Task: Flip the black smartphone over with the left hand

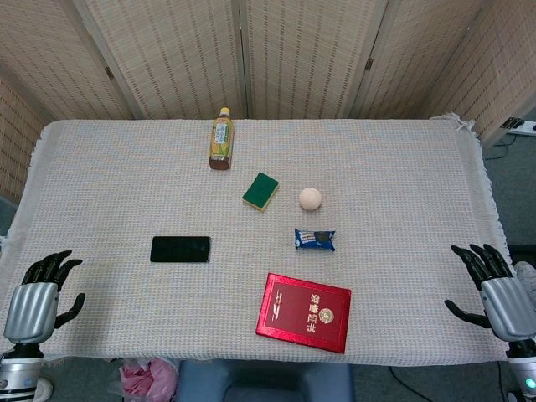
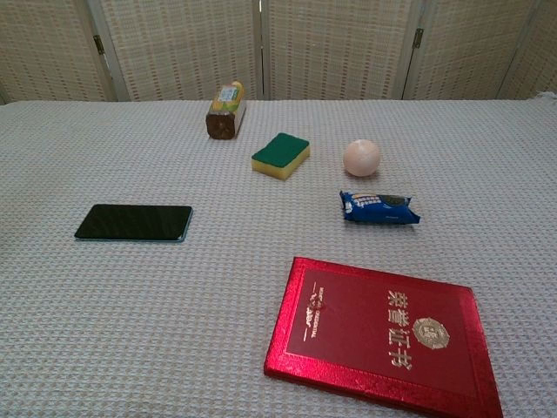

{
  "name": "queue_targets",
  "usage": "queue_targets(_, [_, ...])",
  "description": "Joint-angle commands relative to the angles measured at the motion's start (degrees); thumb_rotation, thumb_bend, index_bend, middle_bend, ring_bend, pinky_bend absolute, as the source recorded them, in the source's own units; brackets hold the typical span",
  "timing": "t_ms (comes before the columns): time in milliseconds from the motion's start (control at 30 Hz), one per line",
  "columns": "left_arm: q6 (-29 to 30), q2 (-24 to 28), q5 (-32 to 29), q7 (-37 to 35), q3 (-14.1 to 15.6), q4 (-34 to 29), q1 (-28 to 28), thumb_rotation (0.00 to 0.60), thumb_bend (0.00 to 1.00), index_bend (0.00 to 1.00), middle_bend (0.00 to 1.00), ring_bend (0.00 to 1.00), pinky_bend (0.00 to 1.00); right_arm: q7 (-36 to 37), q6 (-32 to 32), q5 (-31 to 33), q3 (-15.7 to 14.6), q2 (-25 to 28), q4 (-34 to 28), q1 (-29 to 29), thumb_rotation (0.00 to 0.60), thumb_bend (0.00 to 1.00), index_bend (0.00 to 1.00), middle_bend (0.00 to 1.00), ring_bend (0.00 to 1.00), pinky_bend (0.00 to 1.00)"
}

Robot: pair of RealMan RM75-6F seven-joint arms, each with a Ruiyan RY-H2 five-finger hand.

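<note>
On the left half of the desk (image 1: 100,167), the black smartphone (image 1: 180,249) lies flat on the woven cloth with its long side running left to right and its dark glossy face up, touching nothing else. At the near left corner, the left hand (image 1: 38,293) hangs at the desk's edge, well apart from the phone, its fingers (image 1: 52,264) released and spread, holding nothing. Opposite it, the right hand (image 1: 496,289) sits at the near right corner in the same loose, empty pose. Only the head view shows the hands.

Judging from this, the task stands at its very start: the phone looks untouched and the reach is not yet begun. The next move calls for the left hand to travel forward and inward to the phone, come down at one long edge, and get fingertips under it. That is likely the hard part, since the phone is thin and lies flush on the textured cloth; it may slide rather than lift unless the opposite edge is steadied.

Nothing stands between hand and phone. A red booklet (image 1: 303,311) lies near the front, right of the phone, with a blue snack packet (image 1: 315,240), a pale ball (image 1: 310,198), a green sponge (image 1: 260,191) and a bottle (image 1: 221,138) lying on its side farther back.
</note>
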Motion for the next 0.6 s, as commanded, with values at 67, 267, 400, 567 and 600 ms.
queue_targets(67, [-0.16, -0.07, -0.26, -0.12, -0.14, 0.2, -0.09, 0.6, 0.36, 0.27, 0.19, 0.16, 0.2, -0.2, 0.19, -0.23, 0.0, 0.03, -0.05, 0.01, 0.6, 0.11, 0.11, 0.18, 0.11, 0.09])
queue_targets(267, [-1.03, -0.34, 0.95, -0.76, -0.57, 1.43, -1.36, 0.6, 0.36, 0.27, 0.19, 0.16, 0.2, -0.52, 1.23, -0.55, 0.04, 0.18, -0.26, -0.38, 0.6, 0.11, 0.11, 0.18, 0.11, 0.08])
queue_targets(400, [-3.04, -0.21, 2.35, -1.26, -0.93, 1.43, -3.34, 0.6, 0.34, 0.26, 0.19, 0.16, 0.2, -0.41, 1.84, -0.76, 0.14, 0.19, -0.23, -0.53, 0.6, 0.11, 0.11, 0.18, 0.11, 0.09])
queue_targets(567, [-7.44, 0.06, 3.98, 0.27, -1.66, 0.09, -7.24, 0.6, 0.21, 0.25, 0.19, 0.15, 0.2, -0.67, 2.28, -1.41, 0.22, 0.53, -0.49, -0.39, 0.6, 0.11, 0.11, 0.18, 0.11, 0.08])
queue_targets(600, [-8.41, -0.14, 4.07, 0.73, -1.96, -0.02, -8.14, 0.6, 0.21, 0.25, 0.19, 0.15, 0.2, -0.74, 2.29, -1.51, 0.22, 0.62, -0.56, -0.35, 0.6, 0.11, 0.11, 0.18, 0.11, 0.09])
